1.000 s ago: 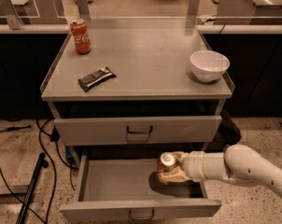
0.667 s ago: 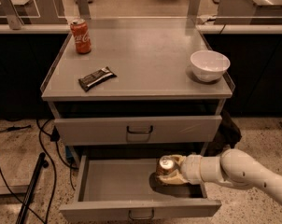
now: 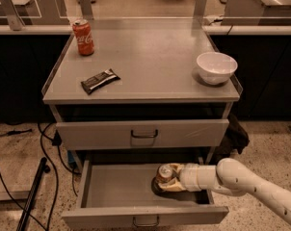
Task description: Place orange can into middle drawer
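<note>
The orange can (image 3: 164, 174) stands upright inside the open middle drawer (image 3: 116, 186), right of its centre, silver top up. My gripper (image 3: 168, 179) reaches in from the right on a white arm (image 3: 242, 184) and is shut on the can, low near the drawer floor. The drawer is pulled out, its front panel with a small handle (image 3: 145, 221) at the bottom of the view. The grey drawer above it (image 3: 143, 134) is closed.
On the cabinet top (image 3: 150, 61) stand a red cola can (image 3: 83, 37) at the back left, a dark snack bar (image 3: 100, 81) at the front left and a white bowl (image 3: 216, 67) at the right. Cables and a dark pole (image 3: 32, 196) lie on the floor at left.
The gripper and can have sunk slightly lower into the drawer; the arm has shifted a little.
</note>
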Controlling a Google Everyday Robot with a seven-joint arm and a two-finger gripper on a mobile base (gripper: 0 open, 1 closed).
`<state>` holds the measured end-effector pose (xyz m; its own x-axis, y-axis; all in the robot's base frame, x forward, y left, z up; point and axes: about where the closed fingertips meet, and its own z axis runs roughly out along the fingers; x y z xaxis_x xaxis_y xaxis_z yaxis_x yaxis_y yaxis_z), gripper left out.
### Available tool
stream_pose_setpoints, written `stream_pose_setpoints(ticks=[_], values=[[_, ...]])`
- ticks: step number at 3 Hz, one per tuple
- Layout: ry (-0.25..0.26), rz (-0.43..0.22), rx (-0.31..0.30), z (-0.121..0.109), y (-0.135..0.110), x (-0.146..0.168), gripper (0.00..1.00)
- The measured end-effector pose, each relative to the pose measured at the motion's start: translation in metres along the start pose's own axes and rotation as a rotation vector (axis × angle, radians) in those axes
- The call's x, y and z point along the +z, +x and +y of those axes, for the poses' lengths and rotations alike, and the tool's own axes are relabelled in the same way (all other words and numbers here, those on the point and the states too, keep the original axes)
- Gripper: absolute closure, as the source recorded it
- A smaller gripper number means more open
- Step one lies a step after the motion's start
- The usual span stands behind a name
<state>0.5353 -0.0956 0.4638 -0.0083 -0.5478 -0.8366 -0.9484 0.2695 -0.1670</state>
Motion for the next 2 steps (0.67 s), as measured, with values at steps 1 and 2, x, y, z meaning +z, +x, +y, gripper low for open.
stream_pose_setpoints(ticks=[1,2], values=[[-0.024,-0.017,0.011,-0.002,0.018,0.022,1.0],[-0.038,-0.033,0.023,-0.002,0.031,0.038,1.0]])
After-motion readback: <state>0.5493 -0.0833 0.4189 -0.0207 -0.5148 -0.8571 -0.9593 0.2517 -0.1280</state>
